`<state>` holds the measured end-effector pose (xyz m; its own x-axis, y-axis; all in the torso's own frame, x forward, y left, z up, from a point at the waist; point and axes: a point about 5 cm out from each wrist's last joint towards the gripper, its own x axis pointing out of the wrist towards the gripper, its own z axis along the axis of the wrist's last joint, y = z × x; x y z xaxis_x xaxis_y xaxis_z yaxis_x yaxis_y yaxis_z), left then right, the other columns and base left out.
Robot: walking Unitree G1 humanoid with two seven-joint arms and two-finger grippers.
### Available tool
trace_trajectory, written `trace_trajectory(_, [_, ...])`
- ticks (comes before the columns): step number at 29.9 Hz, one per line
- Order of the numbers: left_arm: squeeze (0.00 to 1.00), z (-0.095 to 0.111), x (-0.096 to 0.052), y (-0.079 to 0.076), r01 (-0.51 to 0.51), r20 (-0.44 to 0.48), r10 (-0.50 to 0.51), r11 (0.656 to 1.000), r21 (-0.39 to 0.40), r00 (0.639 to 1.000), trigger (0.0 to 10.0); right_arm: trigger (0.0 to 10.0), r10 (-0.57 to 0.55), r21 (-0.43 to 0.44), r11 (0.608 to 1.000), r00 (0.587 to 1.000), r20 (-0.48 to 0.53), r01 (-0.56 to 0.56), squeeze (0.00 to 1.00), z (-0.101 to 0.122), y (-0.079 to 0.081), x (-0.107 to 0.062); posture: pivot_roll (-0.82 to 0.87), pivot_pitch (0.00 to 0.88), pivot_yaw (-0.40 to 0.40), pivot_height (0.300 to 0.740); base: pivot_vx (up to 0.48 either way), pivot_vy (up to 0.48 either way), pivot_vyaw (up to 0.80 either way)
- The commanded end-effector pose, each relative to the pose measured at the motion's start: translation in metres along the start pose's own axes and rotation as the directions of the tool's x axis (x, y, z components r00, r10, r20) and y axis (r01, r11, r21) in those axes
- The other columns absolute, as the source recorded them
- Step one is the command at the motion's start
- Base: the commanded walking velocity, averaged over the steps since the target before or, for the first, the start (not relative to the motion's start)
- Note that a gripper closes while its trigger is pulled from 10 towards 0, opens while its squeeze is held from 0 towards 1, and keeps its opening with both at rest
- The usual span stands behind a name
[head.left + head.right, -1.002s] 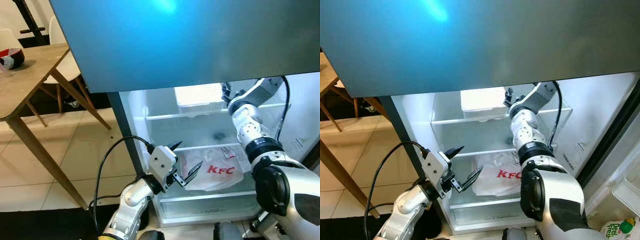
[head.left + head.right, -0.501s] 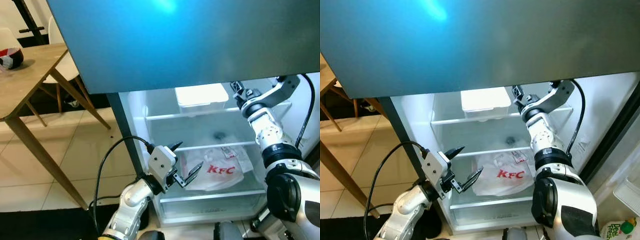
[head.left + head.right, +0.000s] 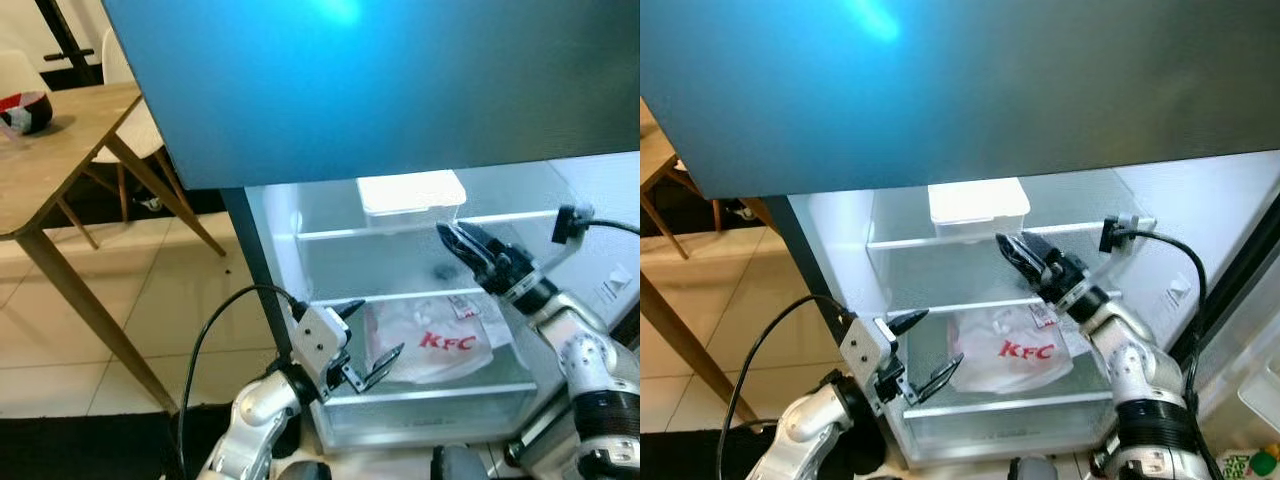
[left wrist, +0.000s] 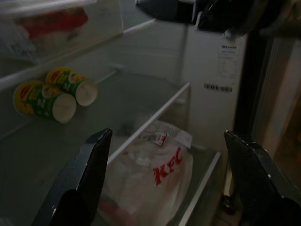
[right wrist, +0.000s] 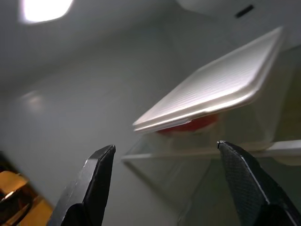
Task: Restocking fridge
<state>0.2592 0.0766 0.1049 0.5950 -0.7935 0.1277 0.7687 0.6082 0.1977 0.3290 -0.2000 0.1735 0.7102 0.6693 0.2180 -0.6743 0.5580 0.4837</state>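
The fridge [image 3: 275, 260] is seen open, w/ its dark door panel across the top of the head views. A white lidded container [image 3: 410, 192] is set on the top glass shelf [image 3: 330, 232]; through its clear wall sth red is made out in the right wrist view. A white KFC bag [image 3: 430, 342] is laid on the lower shelf, just above the clear bottom drawer [image 3: 430, 410].

The left gripper [image 3: 363, 340] is held at approx. 7 o'clock of the scene, just outside the fridge's left edge, fingers spread wide, nothing betw. them; the bag lies at its 3 o'clock, near but not touched. In the left wrist view the bag [image 4: 148, 174] is framed betw. the two black fingers [image 4: 89, 169], and two green-yellow cups [image 4: 54, 94] are seen lying on their sides on the shelf above it.

The right gripper [image 3: 468, 250] is held inside the fridge opening betw. the two shelves, at approx. 5 o'clock of the container and 12 o'clock of the bag, apart from both. Its fingers [image 5: 91, 183] are seen parted in the right wrist view, nothing pinched, w/ the container [image 5: 211, 96] ahead.

A wooden table [image 3: 50, 160] w/ a red-and-dark bowl [image 3: 22, 110] is seen at 10 o'clock, on a tiled floor [image 3: 130, 310].
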Motion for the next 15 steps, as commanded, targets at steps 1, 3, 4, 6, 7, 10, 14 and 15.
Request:
trace_trajectory(1, [0.00,-0.007,-0.006,0.000,0.013,-0.042,-0.013,1.000,0.002,0.999,10.0,10.0,0.025,0.005,1.000,1.000,-0.009,-0.025,0.00,-0.001,0.004,0.001,-0.06,0.082,0.049,0.595,0.000,0.000,0.00])
trace_trajectory(3, [0.00,-0.031,-0.036,0.003,-0.059,-0.159,0.050,0.997,-0.052,0.986,10.0,10.0,-0.051,-0.045,0.998,0.977,-0.207,0.042,0.00,-0.040,0.000,-0.037,-0.07,0.072,0.050,0.595,0.000,0.000,0.00])
trace_trajectory(4, [0.00,-0.035,-0.042,0.004,-0.080,-0.181,0.067,0.995,-0.063,0.981,10.0,10.0,-0.070,-0.056,0.997,0.967,-0.246,0.058,0.00,-0.048,-0.001,-0.045,-0.07,0.072,0.050,0.595,0.000,0.000,0.00])
trace_trajectory(6, [0.00,-0.041,-0.051,0.006,-0.128,-0.214,0.108,0.989,-0.080,0.971,10.0,10.0,-0.131,-0.070,0.991,0.947,-0.294,0.115,0.00,-0.062,-0.006,-0.053,-0.07,0.068,0.051,0.595,0.000,0.000,0.00])
trace_trajectory(7, [0.00,-0.048,-0.060,0.007,-0.178,-0.247,0.149,0.979,-0.097,0.958,10.0,10.0,-0.196,-0.105,0.980,0.920,-0.338,0.170,0.00,-0.075,-0.012,-0.060,-0.07,0.066,0.054,0.595,0.000,0.000,0.00])
trace_trajectory(10, [0.00,-0.074,-0.103,0.010,-0.410,-0.399,0.329,0.902,-0.137,0.856,10.0,10.0,-0.470,-0.191,0.882,0.769,-0.434,0.431,0.00,-0.122,-0.036,-0.090,-0.06,0.063,0.052,0.595,0.000,0.000,0.00])
trace_trajectory(14, [0.00,-0.085,-0.121,0.007,-0.495,-0.467,0.388,0.859,-0.128,0.795,10.0,10.0,-0.541,-0.220,0.837,0.701,-0.465,0.501,0.00,-0.140,-0.039,-0.102,-0.06,0.064,0.043,0.595,0.000,0.000,0.00])
trace_trajectory(15, [0.00,-0.093,-0.131,0.005,-0.533,-0.510,0.412,0.839,-0.112,0.755,10.0,10.0,-0.582,-0.250,0.807,0.652,-0.486,0.534,0.00,-0.152,-0.040,-0.108,-0.06,0.065,0.040,0.595,0.000,0.000,0.00])
